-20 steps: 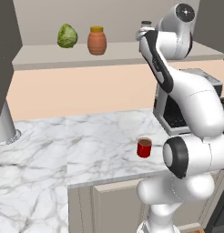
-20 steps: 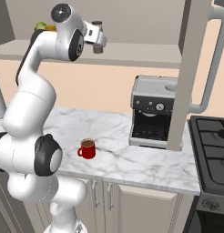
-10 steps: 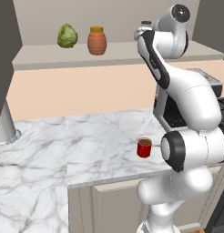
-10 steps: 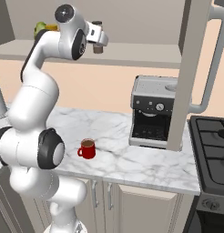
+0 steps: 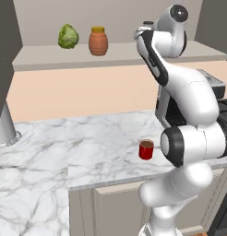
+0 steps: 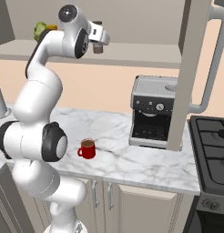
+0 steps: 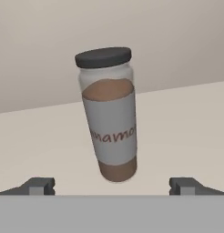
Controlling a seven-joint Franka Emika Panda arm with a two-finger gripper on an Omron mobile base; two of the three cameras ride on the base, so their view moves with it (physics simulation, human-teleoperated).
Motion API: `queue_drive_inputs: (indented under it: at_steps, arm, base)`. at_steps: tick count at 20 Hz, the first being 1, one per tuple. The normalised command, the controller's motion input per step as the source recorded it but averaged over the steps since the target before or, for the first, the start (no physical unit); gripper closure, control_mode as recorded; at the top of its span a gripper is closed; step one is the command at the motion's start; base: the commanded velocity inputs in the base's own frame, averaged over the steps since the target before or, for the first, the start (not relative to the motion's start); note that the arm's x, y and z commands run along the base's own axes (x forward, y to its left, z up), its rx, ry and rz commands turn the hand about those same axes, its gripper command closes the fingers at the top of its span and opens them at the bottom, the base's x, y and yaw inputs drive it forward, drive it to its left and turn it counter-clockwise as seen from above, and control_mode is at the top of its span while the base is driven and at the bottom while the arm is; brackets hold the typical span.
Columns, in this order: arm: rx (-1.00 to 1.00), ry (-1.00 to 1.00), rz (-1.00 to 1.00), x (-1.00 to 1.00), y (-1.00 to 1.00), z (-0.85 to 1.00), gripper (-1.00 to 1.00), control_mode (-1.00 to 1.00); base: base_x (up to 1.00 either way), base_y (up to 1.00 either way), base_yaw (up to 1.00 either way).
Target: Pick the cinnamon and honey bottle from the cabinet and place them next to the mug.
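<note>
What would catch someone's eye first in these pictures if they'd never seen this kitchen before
The big white arm, reaching up to the cabinet with its hand at the cinnamon, which stands between the open fingertips in the hand view. Next, the bright things: the honey bottle beside a green cabbage on the shelf, and the red mug on the marble counter below.

White arm reaches up to the pale beige cabinet shelf [image 6: 145,54], its gripper [image 6: 103,40] level with a slim dark-capped cinnamon shaker [image 6: 98,44]; red mug [image 6: 87,149] on the marble counter [image 6: 132,159], steel coffee machine [image 6: 152,111] to its right
</note>
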Motion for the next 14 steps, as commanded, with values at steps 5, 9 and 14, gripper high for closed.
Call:
queue_drive_inputs:
  at_steps: [5, 9, 14]
  arm:
    - [0.00, 0.00, 0.00, 0.23, 0.00, -0.06, -1.00, -1.00]
    - [0.00, 0.00, 0.00, 0.26, 0.00, -0.09, -1.00, -1.00]
    - [0.00, 0.00, 0.00, 0.21, 0.00, -0.06, -1.00, -1.00]
  base:
    - [0.00, 0.00, 0.00]
    - [0.00, 0.00, 0.00]
    - [0.00, 0.00, 0.00]
